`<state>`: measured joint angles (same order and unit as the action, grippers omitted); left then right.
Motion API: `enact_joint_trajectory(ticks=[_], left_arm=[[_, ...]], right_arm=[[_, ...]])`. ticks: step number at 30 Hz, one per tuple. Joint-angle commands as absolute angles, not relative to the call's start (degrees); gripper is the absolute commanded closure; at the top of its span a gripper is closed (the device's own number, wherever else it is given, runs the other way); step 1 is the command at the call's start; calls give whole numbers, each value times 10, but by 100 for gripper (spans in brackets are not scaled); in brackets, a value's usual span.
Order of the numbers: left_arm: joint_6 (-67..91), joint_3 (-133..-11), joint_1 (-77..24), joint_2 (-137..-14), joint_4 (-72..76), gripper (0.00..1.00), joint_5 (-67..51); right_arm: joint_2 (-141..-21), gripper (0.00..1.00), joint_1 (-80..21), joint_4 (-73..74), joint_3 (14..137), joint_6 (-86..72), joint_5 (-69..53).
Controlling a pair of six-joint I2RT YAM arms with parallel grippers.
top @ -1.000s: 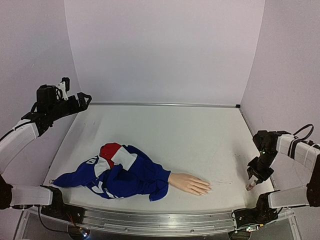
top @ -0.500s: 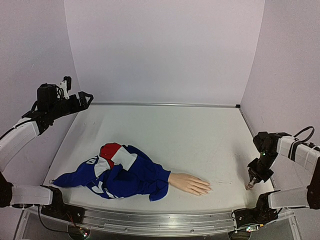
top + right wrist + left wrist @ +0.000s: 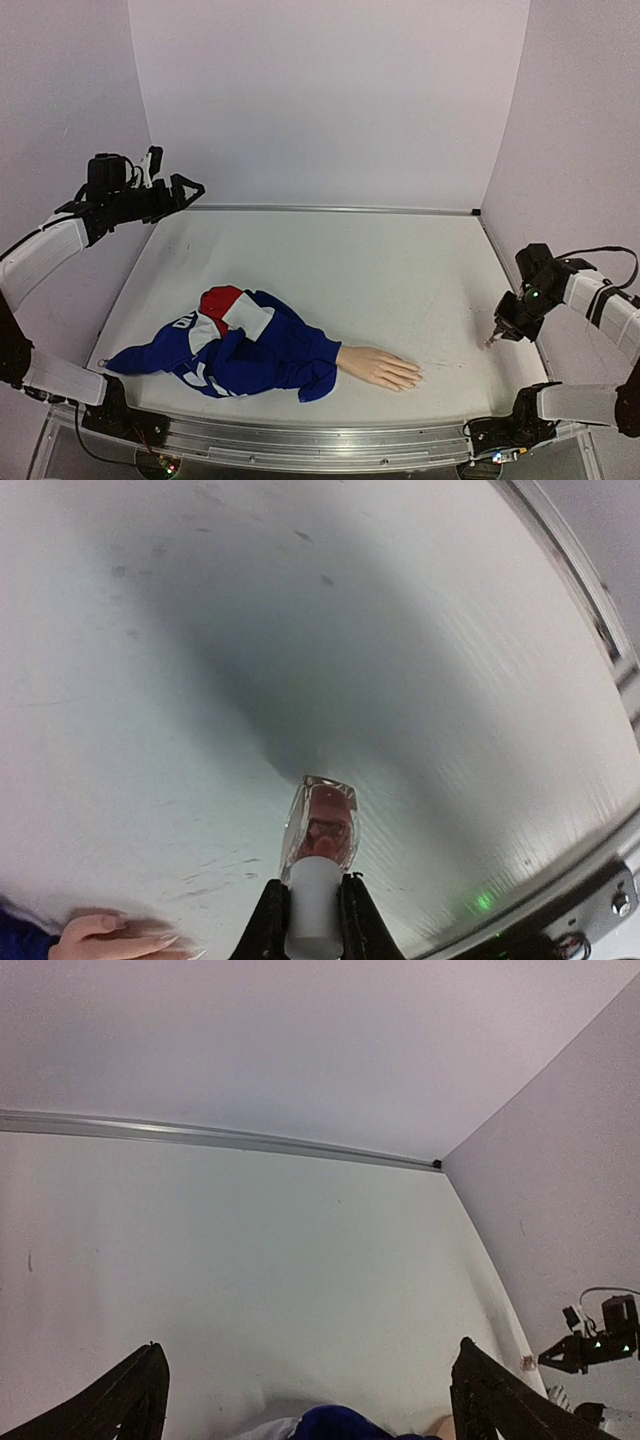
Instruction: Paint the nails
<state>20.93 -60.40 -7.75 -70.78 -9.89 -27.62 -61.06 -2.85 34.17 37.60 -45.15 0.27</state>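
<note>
Only the right wrist view shows my right gripper (image 3: 312, 905) pinching the polish bottle (image 3: 322, 825) by its cap, nails (image 3: 112, 921) at seven o'clock. Left gripper (image 3: 308, 1365) spread.

**Nails on the flat hand near the front edge**

You'll find the nails (image 3: 413, 377) at the fingertips of a beige mannequin hand (image 3: 378, 367). The hand lies flat, palm down, on the white table (image 3: 350, 260), near its front edge and a little right of centre. Its fingers are stretched out, close together, pointing right. Its wrist runs into a crumpled blue sleeve (image 3: 290, 360) on the left. From the top view the nails are too small for you to make out. In the right wrist view they show as pale, slightly glossy, pointed tips (image 3: 112, 921), close to the skin tone.
</note>
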Motion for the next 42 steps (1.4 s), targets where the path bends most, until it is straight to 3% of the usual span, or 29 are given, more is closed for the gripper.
enact_joint_trajectory(ticks=[1, 12, 18, 27, 39, 42], left_arm=[[224, -673, -93, -746, -128, 1, -370], [252, -792, -249, -901, -150, 3, -459], [221, -816, -326, -943, -154, 4, -472], [210, -798, -347, -959, -155, 3, -553], [199, -799, -379, -1008, -155, 5, -666], [198, -806, -394, -1018, -152, 12, -693]], right_arm=[[-586, 100, -26, 254, 417, -288, -88], [-636, 100, -47, 114, 474, -177, -287], [-673, 100, -153, 71, 515, -224, -254], [-806, 100, -357, 25, 663, -144, -298], [-880, 100, -387, 27, 757, -48, -511], [-888, 100, -398, 27, 759, -42, -532]])
